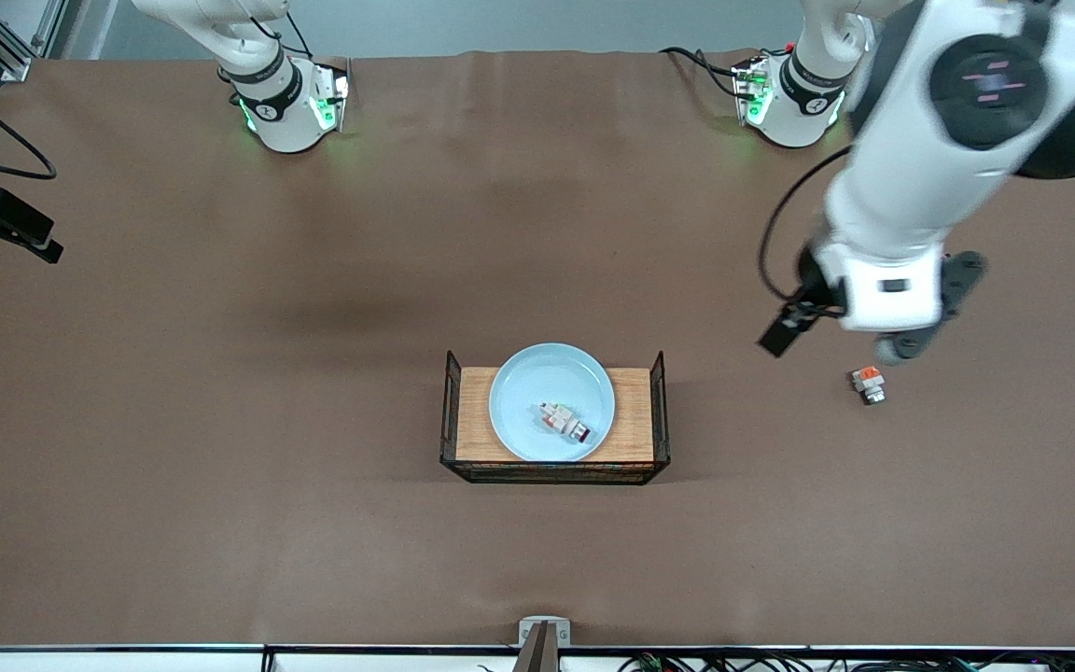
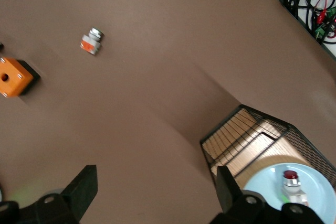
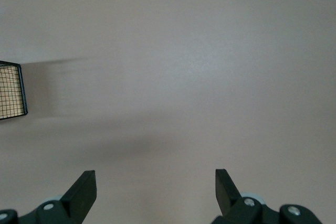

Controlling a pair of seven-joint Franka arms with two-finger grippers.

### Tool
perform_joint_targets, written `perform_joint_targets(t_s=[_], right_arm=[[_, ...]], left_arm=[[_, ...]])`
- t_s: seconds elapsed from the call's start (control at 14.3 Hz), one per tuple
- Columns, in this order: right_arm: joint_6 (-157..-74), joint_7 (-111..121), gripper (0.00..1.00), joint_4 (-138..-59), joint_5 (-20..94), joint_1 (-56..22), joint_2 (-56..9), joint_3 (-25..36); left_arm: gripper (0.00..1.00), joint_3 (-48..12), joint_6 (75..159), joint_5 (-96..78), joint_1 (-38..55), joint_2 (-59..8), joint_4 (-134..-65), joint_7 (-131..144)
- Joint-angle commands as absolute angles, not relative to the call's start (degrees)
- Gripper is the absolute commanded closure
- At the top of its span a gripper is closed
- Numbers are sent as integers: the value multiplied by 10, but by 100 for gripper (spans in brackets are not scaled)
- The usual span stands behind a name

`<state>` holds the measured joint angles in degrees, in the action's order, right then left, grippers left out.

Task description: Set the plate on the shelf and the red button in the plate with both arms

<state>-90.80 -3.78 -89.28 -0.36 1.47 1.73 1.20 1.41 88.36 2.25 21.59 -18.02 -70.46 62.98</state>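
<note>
Red button (image 1: 565,422) is sitting in plate (image 1: 551,401) near bench's middle, so both open grippers, left gripper (image 2: 152,195) w/ right gripper (image 3: 155,192), prob just need parking.

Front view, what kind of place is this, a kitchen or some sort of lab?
Most likely a robotics lab bench, not a kitchen: two arm bases are bolted to a brown-covered table, loose cables trail along its edge, and a lone plate holding the red button sits on a wire-sided wooden rack.

The front view looks steeply down from high across the table at the robots' bases, while both wrist views look down close past their own fingers, sharing the wire-sided rack (image 1: 553,425) (image 2: 252,140) (image 3: 11,90).
</note>
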Motion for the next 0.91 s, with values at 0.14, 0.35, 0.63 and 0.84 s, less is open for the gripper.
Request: perform_joint_targets(t_s=[0.14, 0.35, 0.63, 0.84], right_arm=[[-911, -33, 0, -897, -11, 14, 22, 11], [-911, -33, 0, -897, -11, 14, 22, 11], [-911, -33, 0, -897, -11, 14, 22, 11], [-911, -33, 0, -897, -11, 14, 22, 11]], left_arm=[[0, 11, 825, 7, 128, -154, -715, 428], [0, 11, 809, 7, 78, -150, -715, 315], [0, 11, 788, -24, 21, -134, -715, 196], [0, 11, 787, -40, 6, -116, -715, 177]])
